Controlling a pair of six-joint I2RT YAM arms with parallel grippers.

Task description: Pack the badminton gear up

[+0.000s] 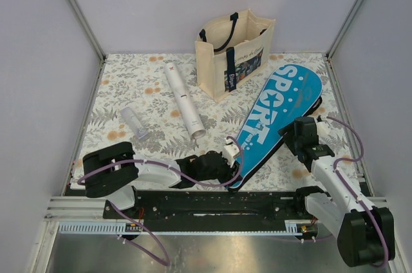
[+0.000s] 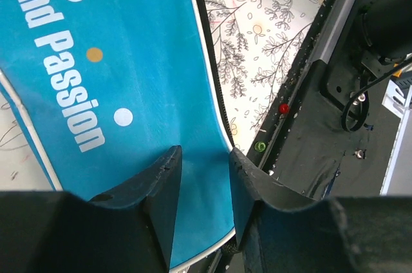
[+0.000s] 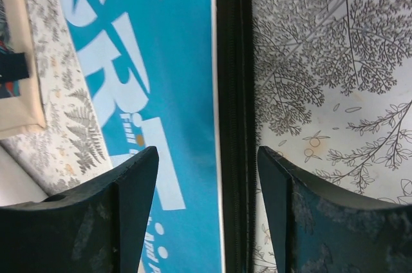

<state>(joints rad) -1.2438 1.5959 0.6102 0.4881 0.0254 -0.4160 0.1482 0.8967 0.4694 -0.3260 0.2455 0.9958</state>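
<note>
One blue case (image 1: 283, 102), one white tube (image 1: 183, 99), one tote (image 1: 219, 60) (plus one small cylinder (image 1: 133, 120)).

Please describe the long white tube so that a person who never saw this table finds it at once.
On the floral table, look left of the cream tote bag standing at the back. The long white tube lies flat there, pointing from the back toward the near edge. It is far longer than the short pale cylinder on its left.
</note>
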